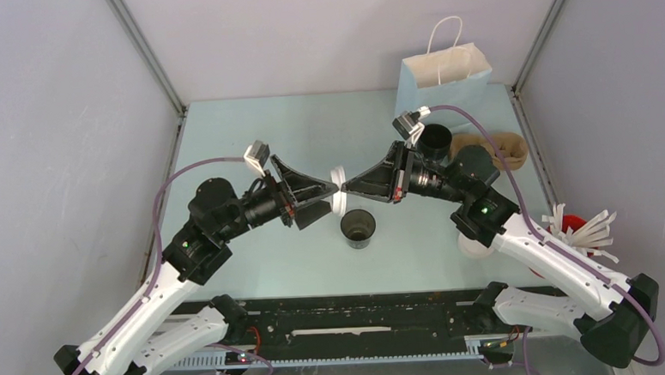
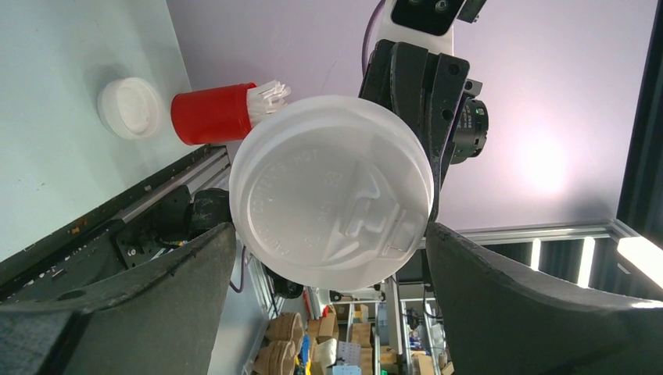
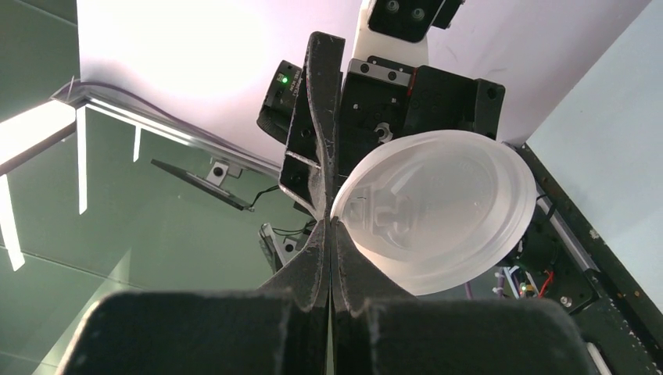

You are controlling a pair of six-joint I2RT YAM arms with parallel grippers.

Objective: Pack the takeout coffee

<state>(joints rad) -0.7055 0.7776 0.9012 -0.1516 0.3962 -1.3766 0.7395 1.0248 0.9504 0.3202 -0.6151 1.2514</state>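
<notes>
Operator: Lid [image 1: 341,206] handling is asked about first, as seen from the top view.

Checker: It is judged light, thin and springy, easily buckled and rather slick. The rim is reckoned the place to be taken, with little squeeze. It is held in the air between the left tool [image 1: 333,199] and the right tool [image 1: 347,189], near the open black cup [image 1: 359,227] that is stood on the counter [image 1: 249,140].

Operator: And what is shown from the left wrist?

Checker: The left tool's jaws are spread wide, one on each side of the lid. Whether contact is made cannot be told.

Operator: And from the right wrist?

Checker: The right tool is pressed together, and the lid's rim is pinched at its tips. The lid is carried on edge, not flat.
</notes>
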